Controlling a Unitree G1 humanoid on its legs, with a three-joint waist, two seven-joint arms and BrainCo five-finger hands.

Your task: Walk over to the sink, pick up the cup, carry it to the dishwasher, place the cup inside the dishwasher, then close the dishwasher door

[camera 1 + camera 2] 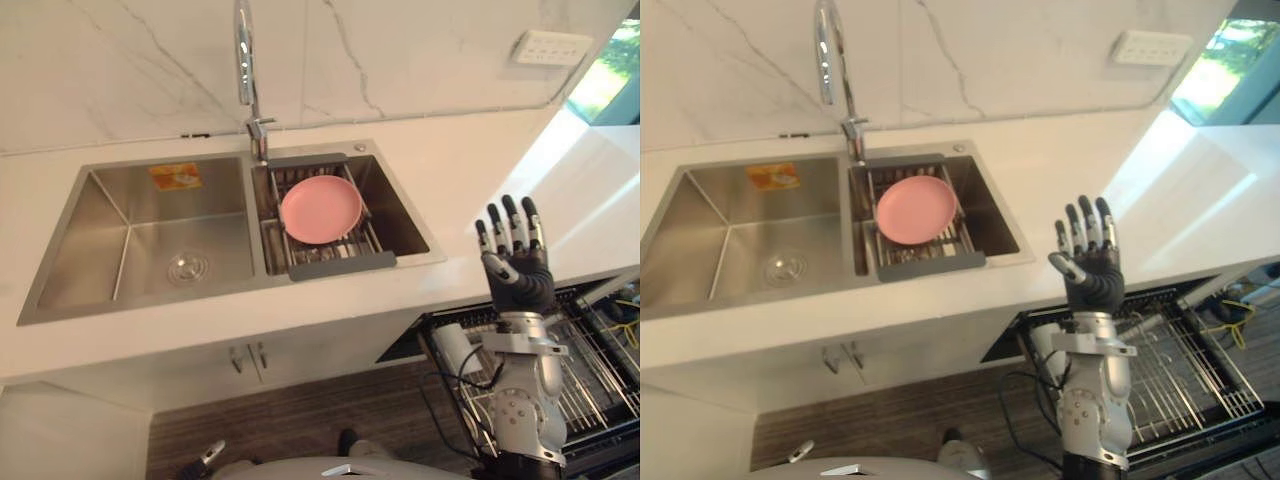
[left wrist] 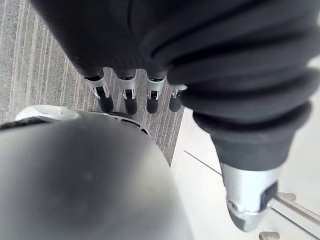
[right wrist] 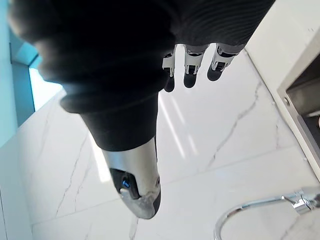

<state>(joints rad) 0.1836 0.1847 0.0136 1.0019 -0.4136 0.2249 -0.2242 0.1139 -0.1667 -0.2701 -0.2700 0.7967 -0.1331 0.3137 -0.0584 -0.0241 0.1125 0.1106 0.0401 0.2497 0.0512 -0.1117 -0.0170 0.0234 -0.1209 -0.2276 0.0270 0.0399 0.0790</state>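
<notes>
The robot's right hand (image 1: 520, 278) is raised with straight, spread fingers and holds nothing, to the right of the stainless steel double sink (image 1: 130, 312), past the front edge of the white counter (image 1: 450, 180). Just below that hand, beside its wrist, a small white rounded object (image 1: 455, 348), possibly the cup though this cannot be told for sure, rests at the sink-side corner of the open dishwasher's pulled-out wire rack (image 1: 1180, 370), lower than the sink and to its right. The left hand (image 2: 131, 97) hangs with relaxed, straight fingers over the grey wood-grain floor (image 1: 280, 420) in front of the sink, also empty. In the sink's right basin a round pink plate (image 1: 321, 208) lies on a dark grey slatted drainer (image 1: 340, 266); the left basin carries an orange sticker (image 1: 175, 176) on its back wall. A tall chrome faucet (image 1: 244, 60) rises behind the sink's divider against a white marble wall (image 1: 130, 70), which has a white wall socket (image 1: 550, 47) far to the sink's right, next to a bright window (image 1: 610, 80). White cabinet doors (image 1: 245, 357) close the space under the sink.
</notes>
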